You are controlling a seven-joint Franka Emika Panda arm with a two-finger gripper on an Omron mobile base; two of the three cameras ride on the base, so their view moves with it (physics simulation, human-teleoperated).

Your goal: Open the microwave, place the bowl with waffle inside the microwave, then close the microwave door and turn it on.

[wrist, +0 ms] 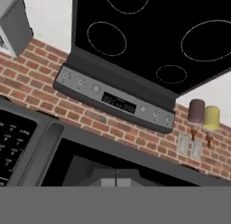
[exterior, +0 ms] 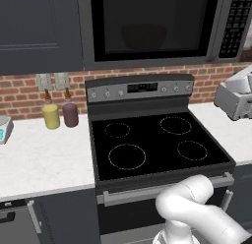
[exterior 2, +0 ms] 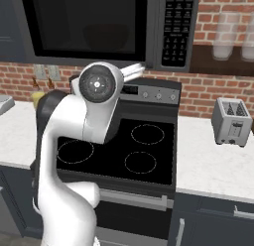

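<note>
Door (exterior: 147,26) shut, bowl (exterior: 143,36) dim behind glass. Tool (wrist: 115,181) pinched closed, empty. You risk missing keypad (exterior 2: 177,29) at upper right.

Bowl (exterior: 143,36) shows only dimly behind the microwave door (exterior: 152,26).

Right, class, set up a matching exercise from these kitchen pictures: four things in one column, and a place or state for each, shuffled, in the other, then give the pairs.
Things:
1. bowl
2. toaster
3. microwave door
4. yellow bottle

Places or states:
A. closed
B. on the counter left of the stove
C. behind the dark glass, inside the microwave
D. on the counter right of the stove

Pairs: 1-C, 2-D, 3-A, 4-B
</note>
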